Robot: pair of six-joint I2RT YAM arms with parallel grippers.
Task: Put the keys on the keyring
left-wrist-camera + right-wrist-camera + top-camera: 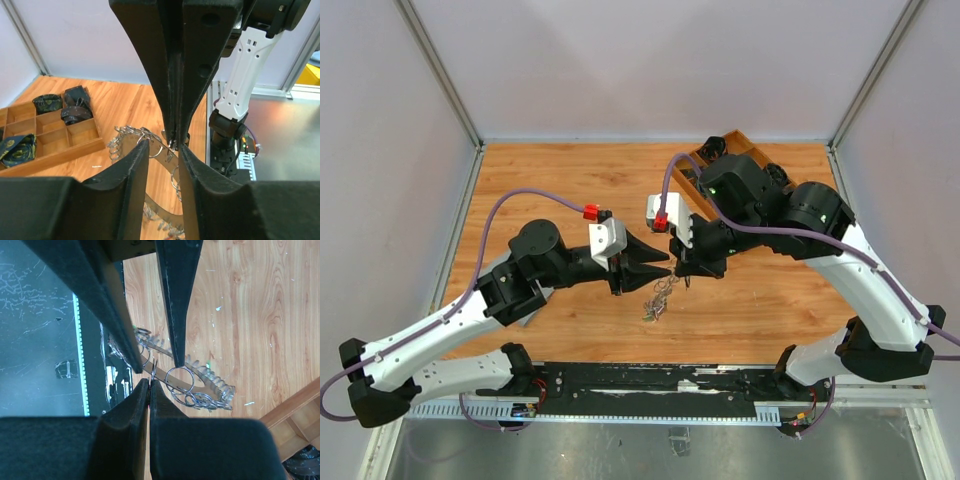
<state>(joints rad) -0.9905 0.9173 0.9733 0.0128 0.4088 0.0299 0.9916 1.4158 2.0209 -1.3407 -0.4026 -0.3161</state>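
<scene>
So my right gripper point(150, 386) is pinched tight on the edge of the keyring point(658, 298). It hangs there all spiky with keys, a little way off the wooden tray point(60, 155). My left gripper point(164, 147) has its jaws apart, one fingertip either side of the ring's band.

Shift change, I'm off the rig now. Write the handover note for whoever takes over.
Left tool: open, fingers either side of the right tool's tip, gripping nothing.
Right tool: shut on a thin loop of the keyring.
Keyring: mid-table, just below the two tool tips; it is lifted.
Tray: back right, dark items in it.
Done: ring pinched.
Left: threading; no loose key in view, neither tool holds one.
</scene>
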